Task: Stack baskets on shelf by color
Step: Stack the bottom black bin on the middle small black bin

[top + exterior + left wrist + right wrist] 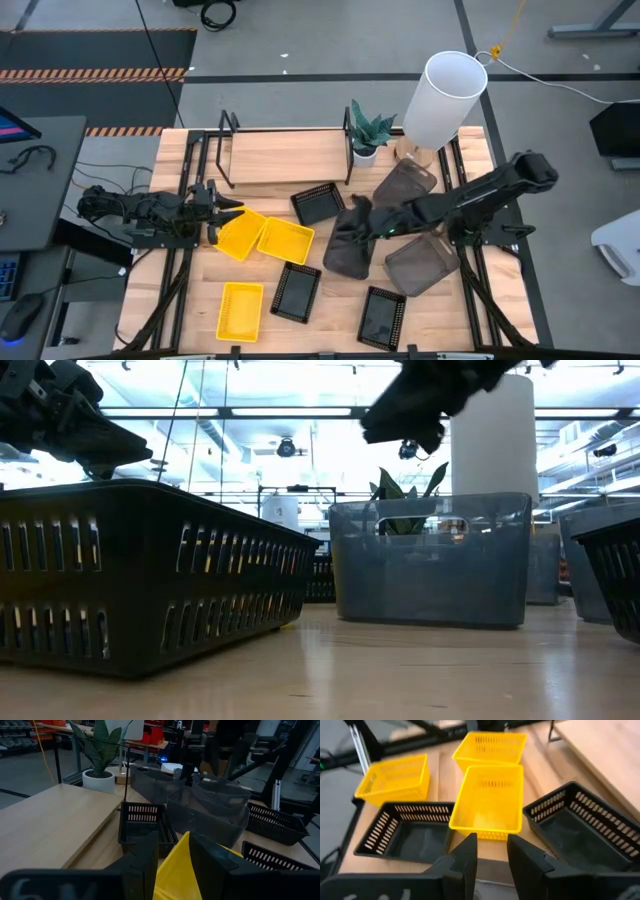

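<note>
My left gripper (222,212) (174,847) is at the table's left, part open and empty above a yellow basket (241,236). Two more yellow baskets (286,240) (240,310) lie flat on the table. My right gripper (358,222) (492,847) reaches in from the right and is part open and empty above a dark grey basket (348,250) (430,560). Two other grey baskets (405,183) (421,263) and three black mesh baskets (318,203) (297,292) (381,317) stand on the table. The shelf (285,157) is at the far side, its plank bare. My left gripper holds nothing; a side wall of the yellow basket (176,870) shows beyond its two fingers, its top edge seen rising to a point between them. The basket sits turned at an angle. Whether its bottom rests on the table, I cannot tell. My right gripper has nothing between its two fingers, slanting down from the table's right. The gripper is above the dark grey basket. In the low view the basket stands level, its bottom seemingly on the table.
A potted plant (368,135) stands by the shelf's right end post. A tall white cylinder (445,95) is at the far right corner. Baskets crowd the table's middle and near side. The shelf's black frame posts (225,125) stand upright.
</note>
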{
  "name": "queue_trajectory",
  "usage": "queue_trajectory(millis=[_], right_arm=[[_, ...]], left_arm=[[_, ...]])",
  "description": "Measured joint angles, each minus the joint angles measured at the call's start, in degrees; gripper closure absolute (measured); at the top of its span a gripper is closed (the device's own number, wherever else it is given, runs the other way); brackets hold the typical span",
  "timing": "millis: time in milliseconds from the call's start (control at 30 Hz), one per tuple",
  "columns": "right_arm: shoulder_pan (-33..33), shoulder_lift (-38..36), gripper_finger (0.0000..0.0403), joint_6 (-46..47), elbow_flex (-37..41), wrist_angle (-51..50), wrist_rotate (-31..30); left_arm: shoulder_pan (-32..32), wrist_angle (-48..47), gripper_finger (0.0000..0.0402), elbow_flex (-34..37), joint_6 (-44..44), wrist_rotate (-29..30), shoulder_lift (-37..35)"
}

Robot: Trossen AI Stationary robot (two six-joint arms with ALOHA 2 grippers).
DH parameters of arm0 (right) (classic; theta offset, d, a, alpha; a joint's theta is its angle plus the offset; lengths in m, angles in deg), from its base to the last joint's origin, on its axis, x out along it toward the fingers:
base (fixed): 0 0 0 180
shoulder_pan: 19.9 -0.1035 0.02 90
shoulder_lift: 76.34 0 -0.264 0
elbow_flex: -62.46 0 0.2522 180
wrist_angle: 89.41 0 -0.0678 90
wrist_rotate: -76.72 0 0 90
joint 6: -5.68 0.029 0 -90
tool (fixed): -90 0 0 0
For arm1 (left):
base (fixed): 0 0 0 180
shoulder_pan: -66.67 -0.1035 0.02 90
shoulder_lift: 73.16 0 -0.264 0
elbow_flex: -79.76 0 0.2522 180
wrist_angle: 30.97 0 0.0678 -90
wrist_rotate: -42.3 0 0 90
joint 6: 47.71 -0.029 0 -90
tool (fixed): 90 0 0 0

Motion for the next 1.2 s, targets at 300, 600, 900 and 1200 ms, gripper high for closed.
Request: queue_trajectory(millis=[300, 600, 900, 1200], right_arm=[[-3.9, 10.9, 0.0291, -1.8, -15.3, -12.1, 0.4], [-9.6, 20.6, 0.0291, -3.3, -26.4, -18.5, 0.8], [-13.2, 31.5, 0.0291, -4.7, -42.4, -29.9, 0.9], [-14.7, 41.0, 0.0291, -15.4, -52.2, -33.6, 0.9]], left_arm=[[0.0, 0.0, 0.0285, 0.0, 0.0, 0.0, 0.0], [0.0, 0.0, 0.0285, 0.0, 0.0, 0.0, 0.0], [0.0, 0.0, 0.0285, 0.0, 0.0, 0.0, 0.0], [0.0, 0.0, 0.0285, 0.0, 0.0, 0.0, 0.0]])
